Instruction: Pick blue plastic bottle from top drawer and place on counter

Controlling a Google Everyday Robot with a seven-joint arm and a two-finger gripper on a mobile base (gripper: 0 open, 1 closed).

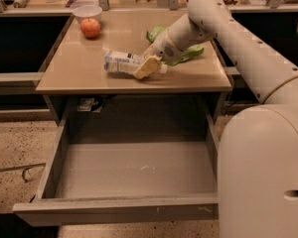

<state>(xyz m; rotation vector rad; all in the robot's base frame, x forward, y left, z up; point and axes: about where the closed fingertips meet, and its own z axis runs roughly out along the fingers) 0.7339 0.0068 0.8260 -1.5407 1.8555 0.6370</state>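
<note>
The blue plastic bottle (pixel 120 62) lies on its side on the tan counter (pixel 79 71), near the middle, its white cap pointing right. My gripper (pixel 147 67) reaches in from the right and is opening around the bottle's neck end, with the near yellowish finger (pixel 144 69) against its side. The bottle rests on the counter surface. The top drawer (pixel 134 209) is pulled fully open below the counter, and its grey floor is bare.
A green snack bag (pixel 181 53) lies behind my gripper on the counter's right. A red apple (pixel 90 28) and a white bowl (pixel 87 11) stand at the back left. Dark shelves flank the counter. My white arm (pixel 258 148) fills the right side.
</note>
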